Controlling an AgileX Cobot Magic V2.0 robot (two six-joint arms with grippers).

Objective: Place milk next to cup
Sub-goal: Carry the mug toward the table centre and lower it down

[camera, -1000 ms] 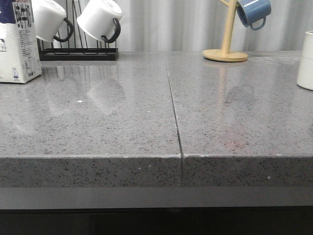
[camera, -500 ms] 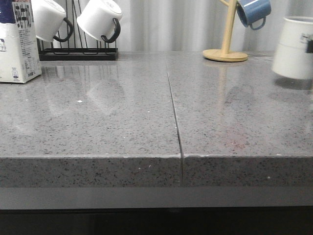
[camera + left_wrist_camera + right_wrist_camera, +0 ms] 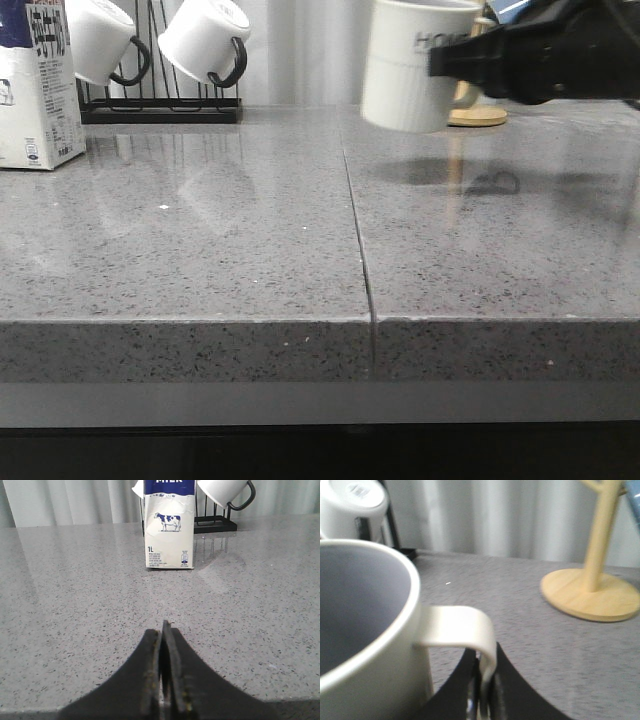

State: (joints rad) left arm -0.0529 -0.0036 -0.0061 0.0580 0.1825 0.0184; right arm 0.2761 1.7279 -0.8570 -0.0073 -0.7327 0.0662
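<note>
Cream cup [image 3: 412, 65] hung airborne, right gripper [image 3: 484, 690] pinching handle; left gripper [image 3: 163, 645] pressed together, milk [image 3: 169, 525] next.

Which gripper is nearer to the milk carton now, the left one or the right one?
Left. The left gripper, shut and empty, faces the milk carton across bare counter. The right gripper holds the cup far off.

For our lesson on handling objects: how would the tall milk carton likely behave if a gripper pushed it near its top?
The milk carton stands tall on a narrow base, so a high push would probably tip it rather than slide it. The countertop looks glossy, so a low push might slide it. Its card walls may dent if squeezed.
</note>
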